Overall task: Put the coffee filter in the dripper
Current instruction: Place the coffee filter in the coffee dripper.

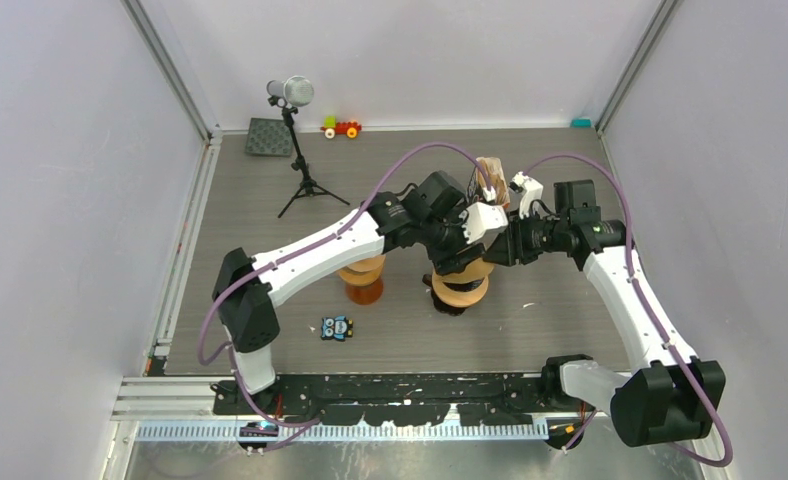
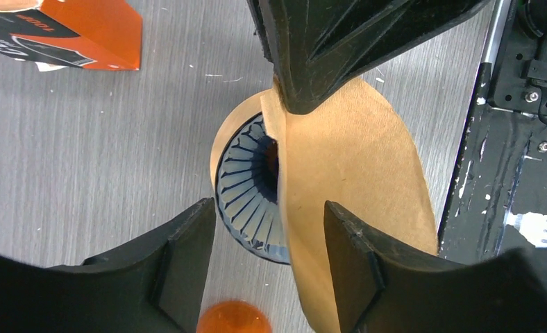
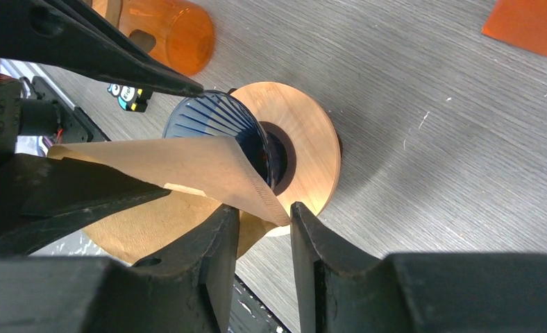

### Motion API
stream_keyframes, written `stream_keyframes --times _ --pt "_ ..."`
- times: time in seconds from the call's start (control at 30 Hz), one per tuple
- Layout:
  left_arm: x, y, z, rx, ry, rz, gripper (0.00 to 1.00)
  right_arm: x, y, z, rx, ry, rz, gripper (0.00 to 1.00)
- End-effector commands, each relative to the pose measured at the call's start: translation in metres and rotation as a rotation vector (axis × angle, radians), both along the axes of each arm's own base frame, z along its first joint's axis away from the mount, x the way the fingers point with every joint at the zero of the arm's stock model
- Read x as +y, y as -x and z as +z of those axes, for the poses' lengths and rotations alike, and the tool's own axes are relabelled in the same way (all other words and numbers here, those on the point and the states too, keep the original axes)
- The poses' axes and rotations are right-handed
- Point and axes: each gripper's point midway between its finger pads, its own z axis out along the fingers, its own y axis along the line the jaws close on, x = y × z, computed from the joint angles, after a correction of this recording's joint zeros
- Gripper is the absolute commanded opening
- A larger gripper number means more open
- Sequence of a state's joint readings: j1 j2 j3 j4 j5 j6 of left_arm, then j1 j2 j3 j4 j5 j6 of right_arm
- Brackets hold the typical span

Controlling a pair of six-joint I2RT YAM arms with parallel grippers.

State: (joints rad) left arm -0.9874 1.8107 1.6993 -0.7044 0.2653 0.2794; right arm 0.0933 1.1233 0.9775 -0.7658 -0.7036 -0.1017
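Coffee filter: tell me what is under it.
Under the coffee filter sits the dripper: part of its blue ribbed cone and its wooden collar show. The paper covers the rest of the cone and collar, so what lies there cannot be seen.

left gripper (image 2: 269,208): jaws apart, pointing down | right gripper (image 3: 264,208): jaws nearer together, possibly clamped

coffee filter (image 2: 354,173): thin brown paper, matt, crimped along one seam
dripper (image 2: 246,187): dark blue, glossy, ribbed inside; glass or plastic unclear
wooden collar (image 3: 312,146): pale wood, smooth
tabletop (image 2: 83,173): grey wood-grain, matt
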Motion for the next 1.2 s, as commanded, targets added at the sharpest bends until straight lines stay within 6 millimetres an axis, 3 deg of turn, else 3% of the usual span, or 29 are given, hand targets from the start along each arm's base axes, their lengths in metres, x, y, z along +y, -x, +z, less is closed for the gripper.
stream_keyframes --times 0.0,0.47,0.93,1.03,1.17 --pt "0.004 -0.003 0.040 -0.096 0.075 0.003 0.61 0.001 -0.004 0.012 -0.049 -0.002 -0.032 0.37" --pt "0.027 0.001 0.030 -0.089 0.001 0.037 0.63 0.001 0.004 0.013 -0.046 0.058 -0.068 0.31" --pt "0.026 0.013 0.030 -0.005 0.018 0.053 0.66 -0.002 -0.002 0.016 -0.065 0.083 -0.102 0.29" --pt "0.028 0.014 0.028 0.002 0.010 0.055 0.62 -0.001 -0.002 0.016 -0.066 0.084 -0.101 0.29" --pt "0.028 0.013 0.028 -0.004 0.010 0.053 0.47 0.002 0.000 0.017 -0.063 0.071 -0.087 0.30"
